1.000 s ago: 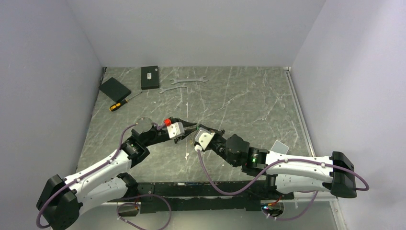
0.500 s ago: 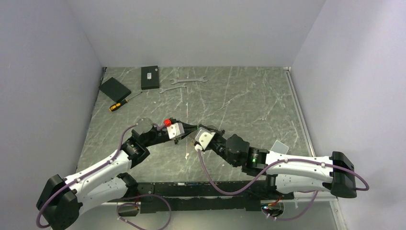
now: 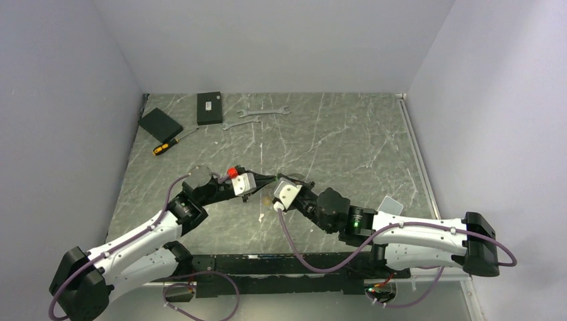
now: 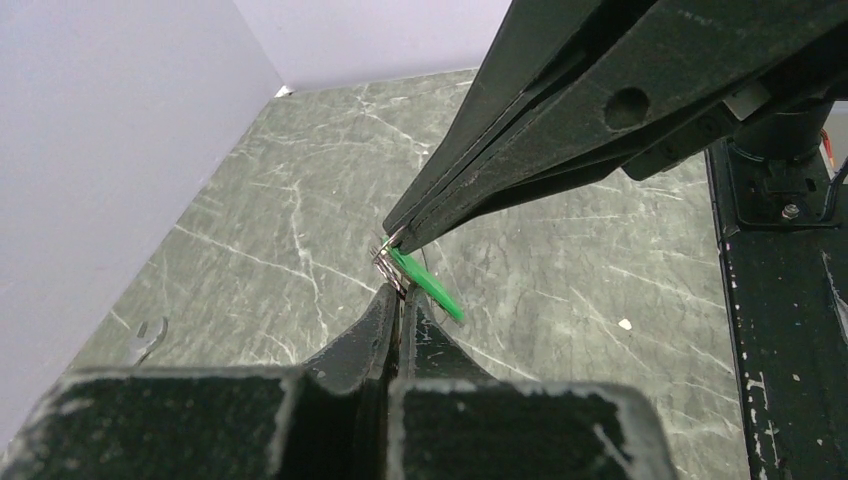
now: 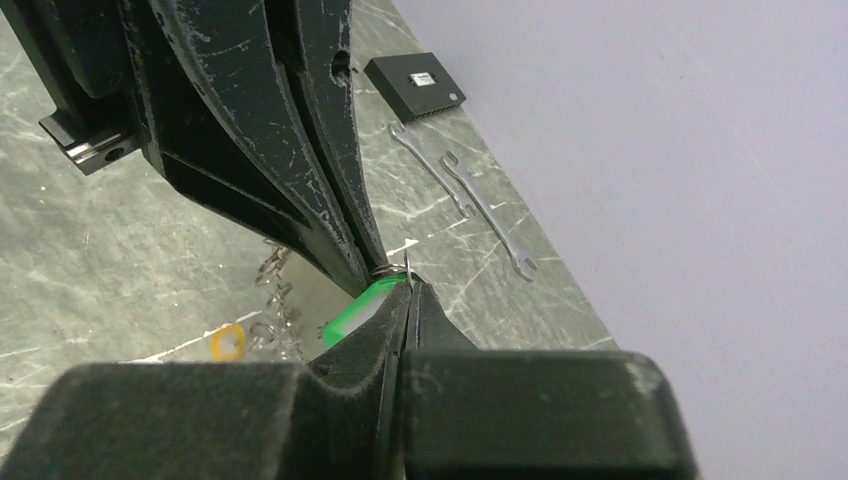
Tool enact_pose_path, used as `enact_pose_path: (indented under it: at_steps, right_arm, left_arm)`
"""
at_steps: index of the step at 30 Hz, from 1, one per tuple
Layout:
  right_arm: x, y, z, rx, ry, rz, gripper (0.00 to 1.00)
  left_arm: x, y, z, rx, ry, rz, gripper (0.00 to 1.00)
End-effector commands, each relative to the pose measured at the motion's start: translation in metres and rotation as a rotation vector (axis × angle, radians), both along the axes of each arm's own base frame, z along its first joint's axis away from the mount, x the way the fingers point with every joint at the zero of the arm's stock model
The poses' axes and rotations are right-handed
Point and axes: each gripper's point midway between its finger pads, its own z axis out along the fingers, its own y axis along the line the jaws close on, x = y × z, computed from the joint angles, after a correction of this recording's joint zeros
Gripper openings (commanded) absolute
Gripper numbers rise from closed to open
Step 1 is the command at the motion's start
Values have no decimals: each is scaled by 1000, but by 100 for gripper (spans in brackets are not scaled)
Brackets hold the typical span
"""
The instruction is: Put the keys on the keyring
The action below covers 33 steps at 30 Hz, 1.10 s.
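The keys show as a bright green tag (image 4: 430, 288) (image 5: 350, 315) with a small silver coil (image 4: 386, 262) at its top, hanging above the table mid-scene. My left gripper (image 4: 401, 293) (image 3: 267, 178) is shut on that coil, right beside the tag. My right gripper (image 5: 408, 285) (image 4: 393, 237) (image 3: 275, 182) meets it tip to tip from the other side. It is shut on a thin silver wire loop (image 5: 408, 263), which I take to be the keyring; the rest of the loop is hidden. The key blades are hidden behind the fingers.
A yellow tag (image 5: 228, 342) with a chain hangs in the air under the grippers. Two silver wrenches (image 3: 257, 114), a black box (image 3: 209, 108), a black pad (image 3: 160, 123) and a screwdriver (image 3: 167, 144) lie at the back left. White walls enclose the table.
My left gripper has closed onto the coil by the green tag. Both arms have stayed almost where they were, fingertips together.
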Motion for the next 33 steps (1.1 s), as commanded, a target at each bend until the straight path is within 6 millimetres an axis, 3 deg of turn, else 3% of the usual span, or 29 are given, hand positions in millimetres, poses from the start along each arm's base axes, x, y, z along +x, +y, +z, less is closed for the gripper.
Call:
enact_pose_path:
  at_steps: [1, 19, 33]
  right_arm:
    - [0, -8, 29, 117, -18, -24, 0]
    - [13, -5, 16, 125, 67, -50, 0]
    - [18, -4, 11, 115, 93, -67, 0]
  left_arm:
    - [-7, 1, 12, -16, -62, -28, 0]
    - [-31, 8, 27, 1, -157, -107, 0]
    - [-39, 6, 27, -3, -175, -142, 0]
